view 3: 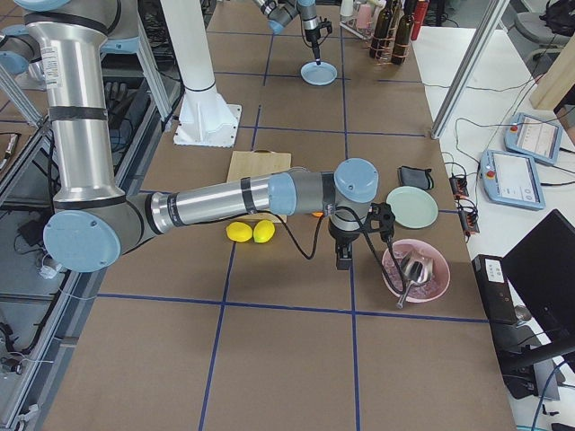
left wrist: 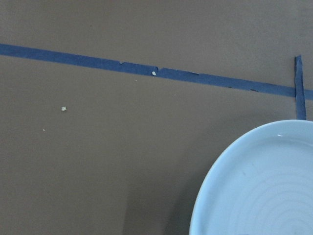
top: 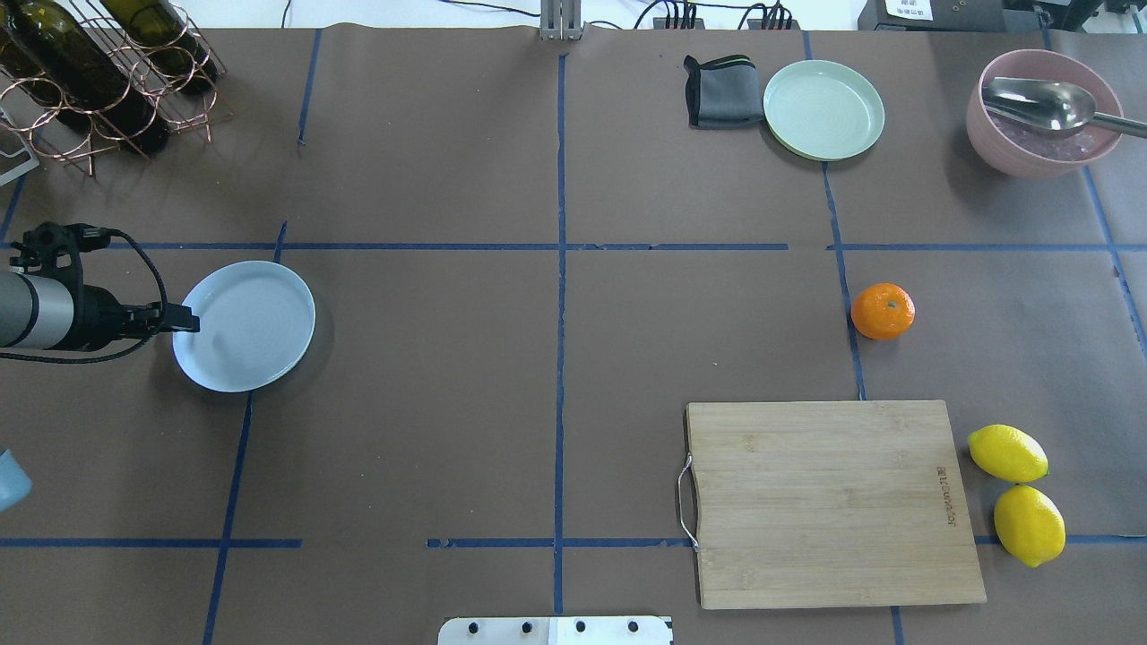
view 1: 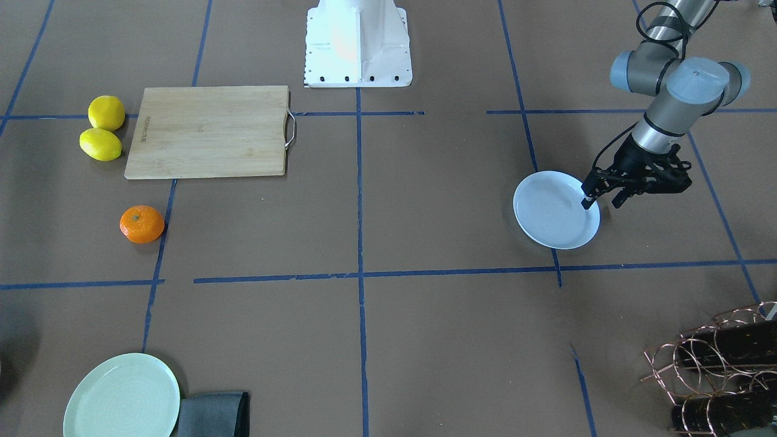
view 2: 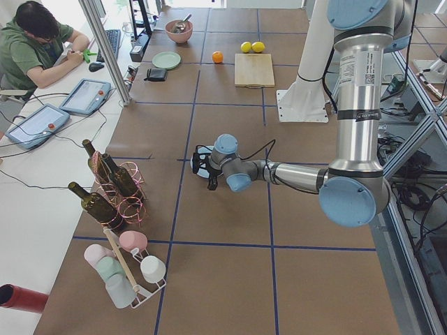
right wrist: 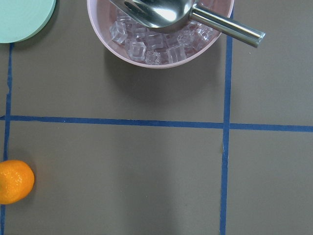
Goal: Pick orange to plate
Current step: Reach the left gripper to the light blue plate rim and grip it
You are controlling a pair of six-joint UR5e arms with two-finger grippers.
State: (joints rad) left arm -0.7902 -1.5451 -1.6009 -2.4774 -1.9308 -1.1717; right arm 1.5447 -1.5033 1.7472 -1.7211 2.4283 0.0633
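The orange (view 1: 142, 224) sits on the table (view 1: 425, 200) at the front view's left, well apart from the left gripper (view 1: 602, 203). That gripper hangs at the right with its jaws apart over the plate (view 1: 549, 212) rim. The right gripper (view 3: 342, 260) hovers nearer the orange, and its jaws stand wide open.

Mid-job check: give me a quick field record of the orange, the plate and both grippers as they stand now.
orange: on the table on the robot's right side, ungrasped, just beyond the wooden cutting board
plate: pale blue, empty, on the robot's left side
left gripper: open, at the plate's edge, holding nothing
right gripper: pointing down near the pink bowl of ice; wide open
task state: orange not yet picked, far across the table from the plate
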